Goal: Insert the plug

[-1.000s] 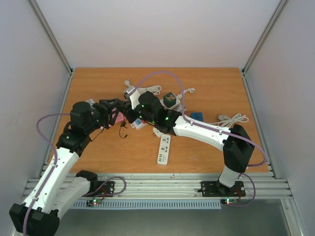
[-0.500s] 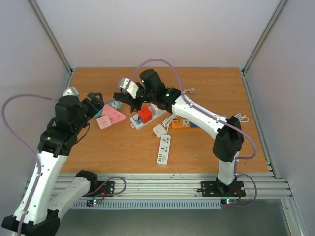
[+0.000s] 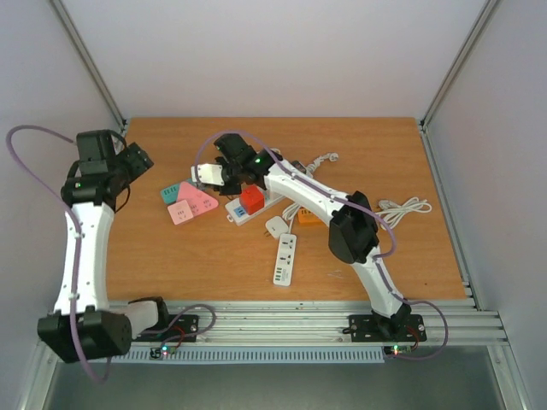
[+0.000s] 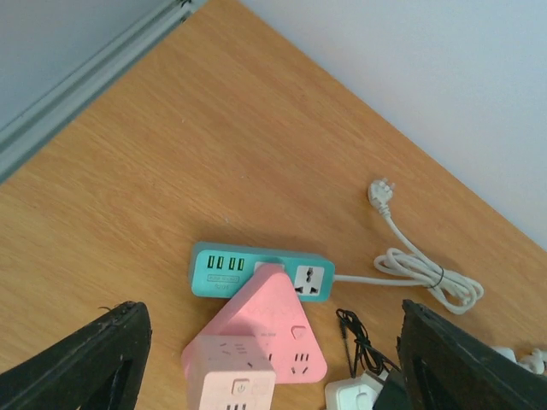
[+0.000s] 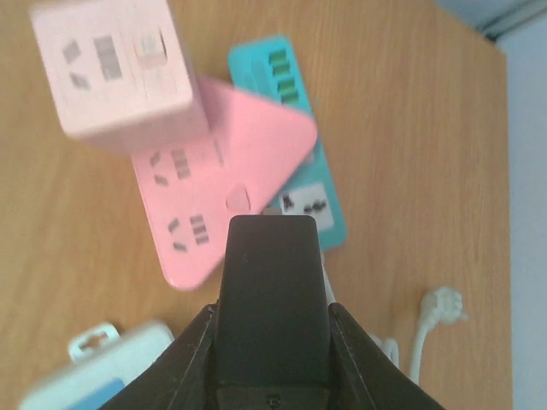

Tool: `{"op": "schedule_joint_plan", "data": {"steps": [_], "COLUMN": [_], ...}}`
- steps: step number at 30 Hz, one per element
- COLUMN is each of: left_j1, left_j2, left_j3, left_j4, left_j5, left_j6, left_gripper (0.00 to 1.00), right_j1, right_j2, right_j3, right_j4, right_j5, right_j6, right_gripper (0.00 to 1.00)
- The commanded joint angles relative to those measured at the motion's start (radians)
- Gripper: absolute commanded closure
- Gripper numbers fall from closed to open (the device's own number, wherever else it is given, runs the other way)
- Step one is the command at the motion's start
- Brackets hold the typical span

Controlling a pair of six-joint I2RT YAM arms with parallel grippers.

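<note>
The right end effector (image 5: 269,312) is closed down narrow on a black plug (image 5: 269,273), which sticks out past the fingertips at the lower centre of the right wrist view. The plug hangs well above the tabletop (image 3: 385,154), over the spot where a pink triangular socket block (image 5: 222,171) overlaps a teal power strip (image 5: 299,111). A pink cube socket (image 5: 115,68) sits at the upper left of that view.

The left end effector (image 4: 269,312) stands wide open and holds nothing. It is raised at the upper left of the overhead view, well apart from the sockets. Near the centre lie a red adapter (image 3: 252,199) and a white power strip (image 3: 285,260).
</note>
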Motion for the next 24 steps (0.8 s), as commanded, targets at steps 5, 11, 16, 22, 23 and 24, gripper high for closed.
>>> {"op": "schedule_joint_plan", "data": {"steps": [5,11,16,22,23,24], "left_j1": [0.051,0.051,0.049,0.047,0.045,0.045], "left_j2": [0.180,0.297,0.453,0.611,0.627,0.644], "left_j3": [0.040,0.022,0.120,0.224,0.237,0.244], "left_j4": [0.069,0.158,0.117,0.079,0.074,0.078], "left_j5": [0.242,0.342,0.396,0.395,0.370,0.358], "left_j6": [-0.020,0.038,0.127,0.198,0.209,0.217], "left_gripper": [0.19,0.17,0.17,0.21,0.21,0.21], "right_j1": [0.056,0.069,0.083,0.089,0.089,0.091], "right_j2": [0.068,0.194,0.305,0.323,0.328,0.331], "right_j3": [0.035,0.290,0.460,0.448,0.448,0.449], "right_j4": [-0.029,-0.369,-0.551,-0.520,-0.499,-0.481], "right_j5": [0.290,0.178,0.152,0.203,0.221,0.227], "right_j6": [-0.172,-0.128,-0.095,-0.081,-0.080,-0.081], "right_gripper": [0.97,0.97,0.98,0.98,0.98,0.98]}}
